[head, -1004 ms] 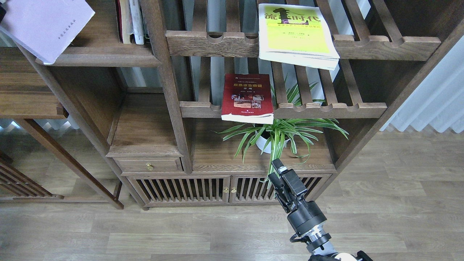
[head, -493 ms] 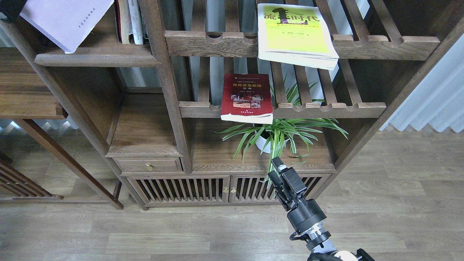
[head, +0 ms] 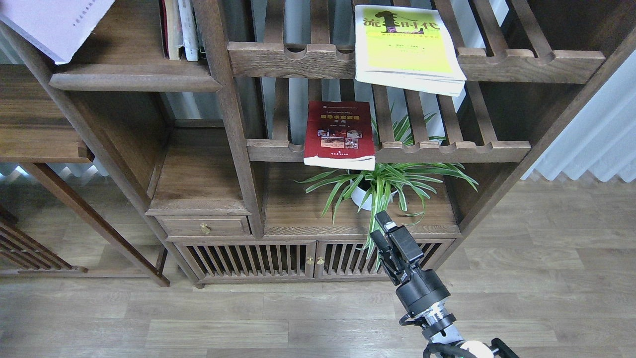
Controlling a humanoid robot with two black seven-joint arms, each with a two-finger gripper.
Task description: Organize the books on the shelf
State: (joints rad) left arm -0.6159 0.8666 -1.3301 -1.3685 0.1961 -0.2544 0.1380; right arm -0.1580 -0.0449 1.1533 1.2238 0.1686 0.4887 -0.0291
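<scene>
The pale lavender-white book hangs tilted at the top left, its lower corner just above the dark-brown shelf board; what holds it is out of view. The yellow-green book lies flat on the upper slatted rack, overhanging its front rail. The dark red book lies flat on the lower slatted rack, also overhanging its rail. My right gripper points up in front of the low cabinet, empty and well below the books; its dark fingers cannot be told apart. My left gripper is not in view.
A few thin books stand at the right end of the shelf board. A spider plant in a white pot sits just beyond my right gripper. Below are a small drawer and slatted cabinet doors.
The lavender book swung right over the shelf board, then back left and higher, more of it now out of view. My right gripper shifted slightly right.
</scene>
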